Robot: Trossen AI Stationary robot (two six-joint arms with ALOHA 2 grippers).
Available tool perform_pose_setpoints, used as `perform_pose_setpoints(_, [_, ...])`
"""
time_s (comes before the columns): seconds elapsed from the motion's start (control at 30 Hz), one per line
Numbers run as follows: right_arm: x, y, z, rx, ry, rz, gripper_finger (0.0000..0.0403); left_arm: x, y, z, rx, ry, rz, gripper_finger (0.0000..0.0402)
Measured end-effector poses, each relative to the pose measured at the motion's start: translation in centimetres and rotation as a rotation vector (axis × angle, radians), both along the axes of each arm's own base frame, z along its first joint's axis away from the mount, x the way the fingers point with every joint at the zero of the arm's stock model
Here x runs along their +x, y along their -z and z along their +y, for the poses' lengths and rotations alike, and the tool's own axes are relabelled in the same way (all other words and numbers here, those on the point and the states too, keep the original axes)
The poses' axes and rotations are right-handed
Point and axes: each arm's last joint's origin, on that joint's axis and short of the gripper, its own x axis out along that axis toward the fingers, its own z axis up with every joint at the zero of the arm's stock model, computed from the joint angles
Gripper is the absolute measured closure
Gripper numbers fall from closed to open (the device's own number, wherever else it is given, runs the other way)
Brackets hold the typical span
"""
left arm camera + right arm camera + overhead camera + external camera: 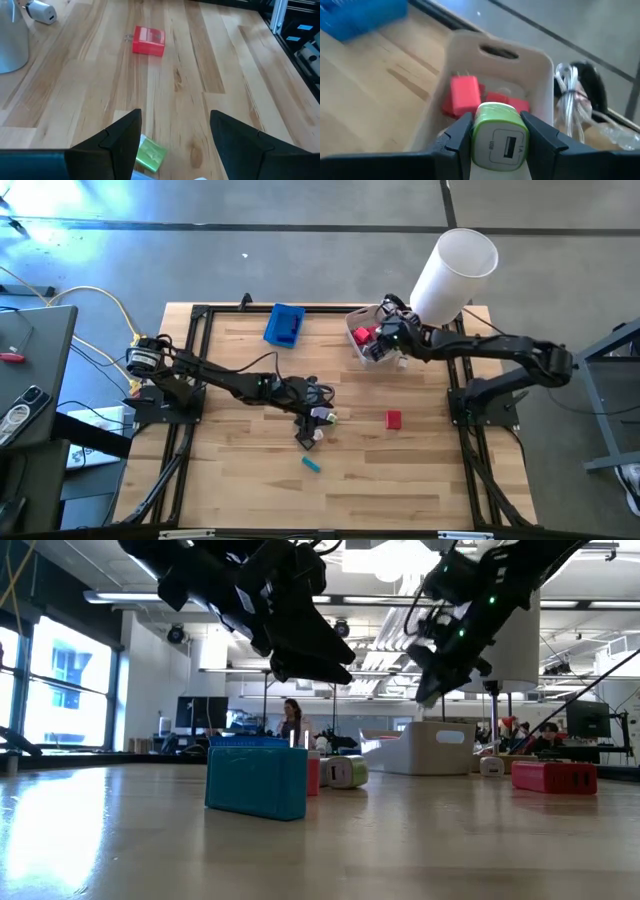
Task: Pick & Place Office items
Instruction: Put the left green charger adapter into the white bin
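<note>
Counting from the near edge of the counter (pixel 250 480), one teal block (pixel 311 465) lies alone, its long axis slanting across the boards. Next come a small white-and-green charger (pixel 322 418) under the left gripper (pixel 312 428) and one red block (pixel 393 419) lying flat well out to the right, its two prongs pointing toward the far edge in the left wrist view. From table height the teal block stands nearest, with the small white-and-green charger and the red block farther back.

Left fingers (pixel 122 137) hang parted well above the wood, holding nothing; a green-edged piece (pixel 150 154) lies between them.

Farther back, the right gripper (pixel 498 131) hovers over the translucent white bin (pixel 362 348), its fingers clamped on one white charger with a green band (pixel 499 134), socket face toward the wrist camera. Inside the bin I count at least three red pieces (pixel 465 94); one has its prongs pointing up. A bundled cable (pixel 569 102) lies just beside the bin.

At the far edge sits one blue tray (pixel 285 324), and a white cylinder (pixel 452 273) stands near the right arm.
</note>
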Motion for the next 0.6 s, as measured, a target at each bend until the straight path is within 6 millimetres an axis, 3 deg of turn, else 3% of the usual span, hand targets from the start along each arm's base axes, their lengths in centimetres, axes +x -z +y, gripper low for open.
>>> perform_pose_setpoints(0.37, [1.6,4.3,-2.4,0.059,0.039,0.072,0.0276,0.0,0.0,0.0,-0.003,-0.001,0.001,0.0174])
perform_pose_setpoints(0.6, [2.2,5.5,-3.4,0.047,0.064,0.061,0.0276,0.0,0.0,0.0,-0.003,-0.001,0.001,0.0174])
